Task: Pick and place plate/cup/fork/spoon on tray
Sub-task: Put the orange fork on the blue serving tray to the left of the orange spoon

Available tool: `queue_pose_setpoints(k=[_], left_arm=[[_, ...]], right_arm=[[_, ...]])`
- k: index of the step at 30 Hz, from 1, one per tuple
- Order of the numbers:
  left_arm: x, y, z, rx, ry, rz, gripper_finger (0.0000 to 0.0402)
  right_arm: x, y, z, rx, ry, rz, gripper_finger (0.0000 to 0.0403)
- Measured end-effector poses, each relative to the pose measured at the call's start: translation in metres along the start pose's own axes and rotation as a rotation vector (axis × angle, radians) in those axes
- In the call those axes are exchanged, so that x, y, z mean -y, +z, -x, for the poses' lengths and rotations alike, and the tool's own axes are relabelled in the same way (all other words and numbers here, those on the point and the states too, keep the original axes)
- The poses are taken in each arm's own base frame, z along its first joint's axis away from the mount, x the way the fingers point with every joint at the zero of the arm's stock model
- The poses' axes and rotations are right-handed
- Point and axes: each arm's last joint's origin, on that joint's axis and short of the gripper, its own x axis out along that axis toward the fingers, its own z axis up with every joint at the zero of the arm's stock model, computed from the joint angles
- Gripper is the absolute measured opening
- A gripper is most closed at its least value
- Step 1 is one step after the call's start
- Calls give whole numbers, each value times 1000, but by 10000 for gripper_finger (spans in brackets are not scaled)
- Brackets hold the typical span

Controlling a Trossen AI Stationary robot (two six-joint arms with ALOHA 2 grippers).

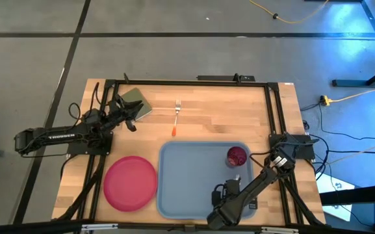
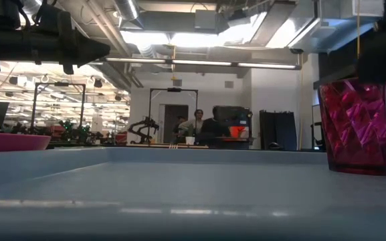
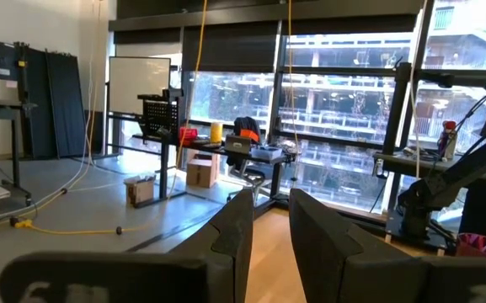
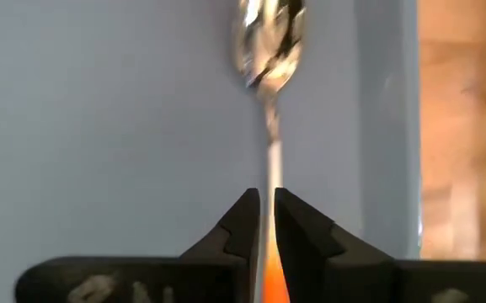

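Orange-handled spoon (image 4: 269,101) sits clamped in the right gripper (image 4: 268,220) over the tray (image 4: 108,126); releasing high risks it bouncing toward the cup (image 1: 236,156).

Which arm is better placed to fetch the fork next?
Left. The left gripper hovers at the table's far left by the green book, well left of the fork, with a narrow gap between its fingers. The right gripper is shut on the spoon over the tray.

1. I can read only one marking: white capitals "TROSSEN" along the left arm (image 1: 54,137), on the link well behind its left hand (image 1: 132,116).
2. I find no other legible text anywhere else.
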Motion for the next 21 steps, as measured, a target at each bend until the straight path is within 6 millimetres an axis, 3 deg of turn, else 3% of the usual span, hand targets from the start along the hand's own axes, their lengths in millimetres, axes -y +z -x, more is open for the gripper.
queue_pose_setpoints(k=[5,8,15,21], left_arm=[[0,0,0,0,0,0,73],[0,0,0,0,0,0,73],[0,0,0,-1,0,-1,73],[0,0,0,0,0,3,73]], right_arm=[[-6,1,46,-69,164,16,45],[-10,6,73,4,360,82,45],[-34,42,98,621,708,217,45],[-69,104,107,1119,665,192,45]])
